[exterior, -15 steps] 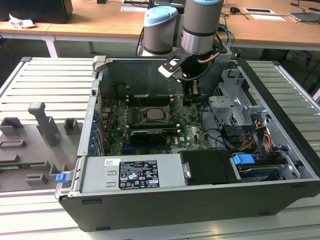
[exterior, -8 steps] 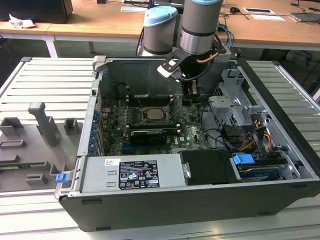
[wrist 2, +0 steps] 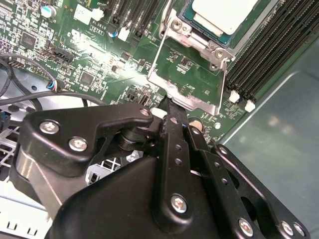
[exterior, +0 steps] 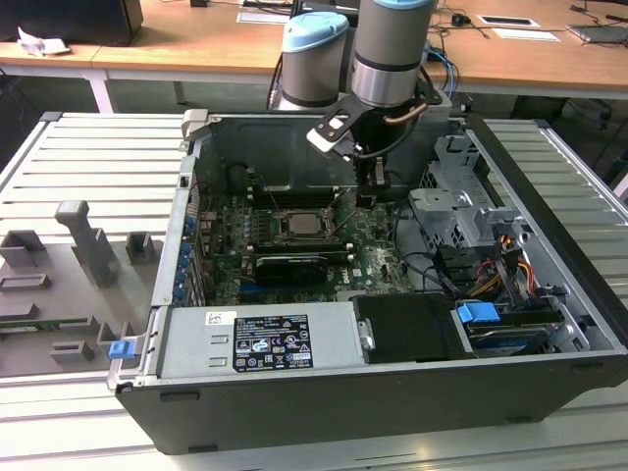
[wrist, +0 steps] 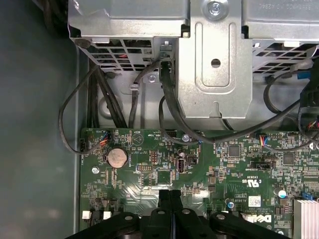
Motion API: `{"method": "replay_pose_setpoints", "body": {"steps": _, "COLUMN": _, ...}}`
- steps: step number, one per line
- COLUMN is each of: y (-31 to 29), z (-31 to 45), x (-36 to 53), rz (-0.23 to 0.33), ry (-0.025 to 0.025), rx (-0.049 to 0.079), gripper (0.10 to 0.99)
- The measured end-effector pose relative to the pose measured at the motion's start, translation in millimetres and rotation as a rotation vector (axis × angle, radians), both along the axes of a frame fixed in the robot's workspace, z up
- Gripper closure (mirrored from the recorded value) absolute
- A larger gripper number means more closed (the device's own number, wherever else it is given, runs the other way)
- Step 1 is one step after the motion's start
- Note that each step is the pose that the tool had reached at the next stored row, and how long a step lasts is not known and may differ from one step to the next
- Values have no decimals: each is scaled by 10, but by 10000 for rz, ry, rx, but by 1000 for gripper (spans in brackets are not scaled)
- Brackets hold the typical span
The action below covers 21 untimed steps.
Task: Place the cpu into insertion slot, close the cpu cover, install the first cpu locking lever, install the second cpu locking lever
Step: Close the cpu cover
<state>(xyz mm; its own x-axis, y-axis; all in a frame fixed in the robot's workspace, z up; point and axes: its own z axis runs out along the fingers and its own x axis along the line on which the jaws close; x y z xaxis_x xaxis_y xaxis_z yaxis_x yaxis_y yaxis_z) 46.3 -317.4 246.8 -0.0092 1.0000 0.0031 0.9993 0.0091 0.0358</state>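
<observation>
Pincer: your pincer (wrist 2: 168, 104) is holding its two fingers (wrist: 164, 209) pressed together, narrow, and nothing is showing between them.
Pincer place: in the exterior view the pincer (exterior: 371, 191) is hanging inside the open computer case (exterior: 294, 412). It is over the green board (wrist: 164, 169), a little to the exterior view's right of the socket.
Chip: the pale square chip (wrist 2: 224, 15) is lying flat in the socket (wrist 2: 199, 40), with its metal top facing up. In the exterior view it is sitting in the middle of the board.
Cover: the thin silver cover (wrist 2: 187, 94) is looking lifted away from the chip, not lying on it. The green board is showing through its big square opening.
Pincer and cover: in the second wrist view the fingertips are sitting just beside the free edge of the cover. You cannot tell whether they are touching it.
Around: long black memory slots (wrist 2: 269, 55) are running beside the socket. Black cables (wrist: 169, 109) are hanging from a grey metal cage (wrist: 214, 59) above the board.
</observation>
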Motion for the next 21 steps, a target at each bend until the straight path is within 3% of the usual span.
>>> {"method": "replay_pose_setpoints", "body": {"steps": 21, "y": 0, "z": 0, "x": -59, "rz": 1, "ry": 0, "rx": 0, "gripper": 980}}
